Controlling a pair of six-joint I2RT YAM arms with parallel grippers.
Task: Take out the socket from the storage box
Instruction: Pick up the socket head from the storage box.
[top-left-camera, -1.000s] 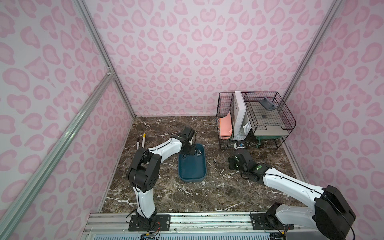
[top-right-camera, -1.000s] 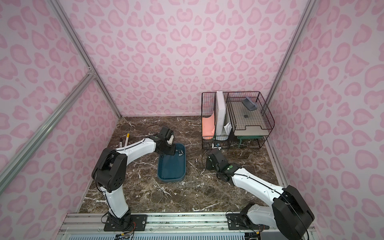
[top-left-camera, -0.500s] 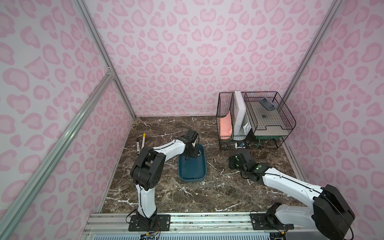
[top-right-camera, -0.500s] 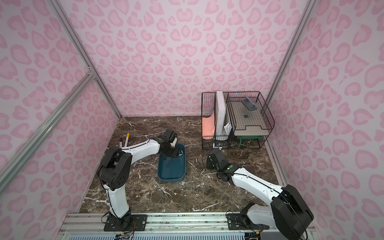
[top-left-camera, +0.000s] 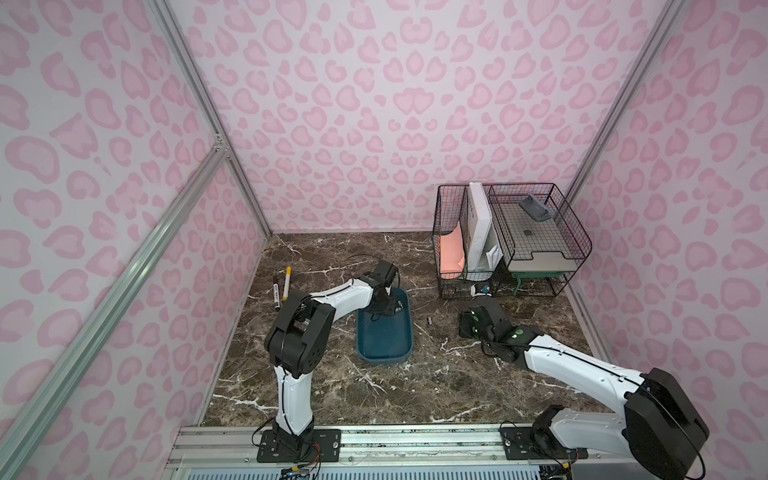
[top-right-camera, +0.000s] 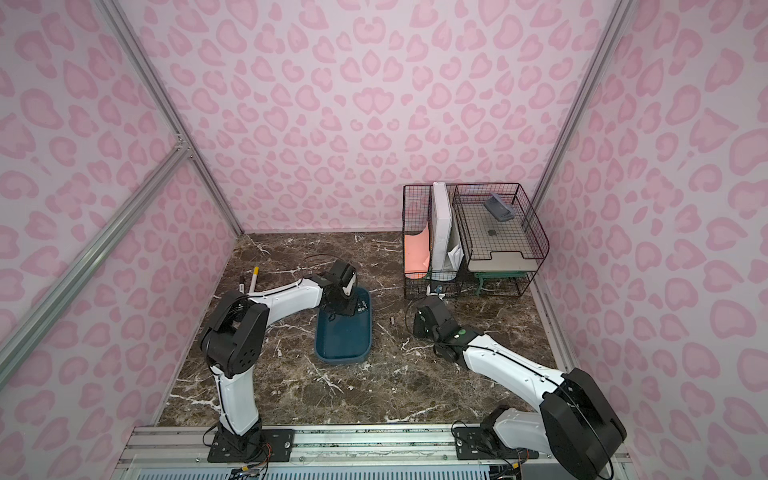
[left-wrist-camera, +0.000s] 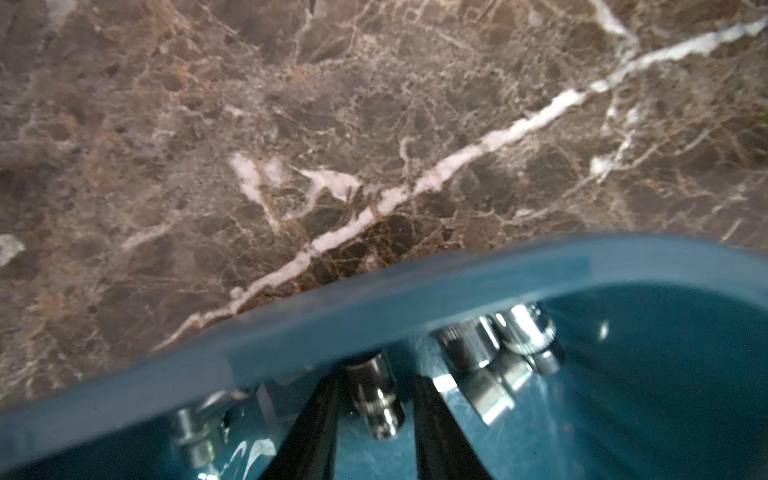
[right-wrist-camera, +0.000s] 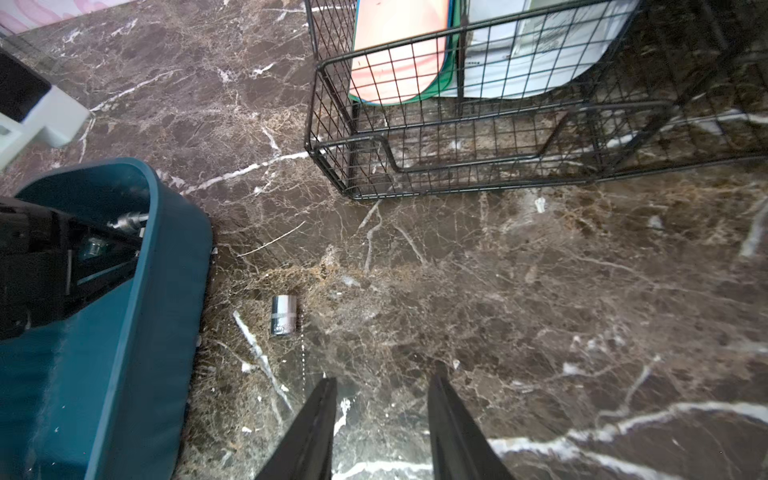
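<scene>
Socket (left-wrist-camera: 374, 395) lies inside the storage box (left-wrist-camera: 291, 328), near its rim, between the narrow jaws of the left end effector (left-wrist-camera: 376, 384), not clearly pinched yet. Close firmly on its middle, then lift straight up, avoiding the neighbouring sockets (left-wrist-camera: 469, 349).

Left gripper (left-wrist-camera: 374, 388) sits low inside the storage box (left-wrist-camera: 374, 299), black fingers (left-wrist-camera: 311, 432) either side of a chrome socket (left-wrist-camera: 376, 401) lying by the wall, with slim gaps showing. More sockets (left-wrist-camera: 490, 349) cluster just beside it. Veined brown marble tabletop (left-wrist-camera: 291, 124) lies beyond the rim, slightly blurred.
</scene>
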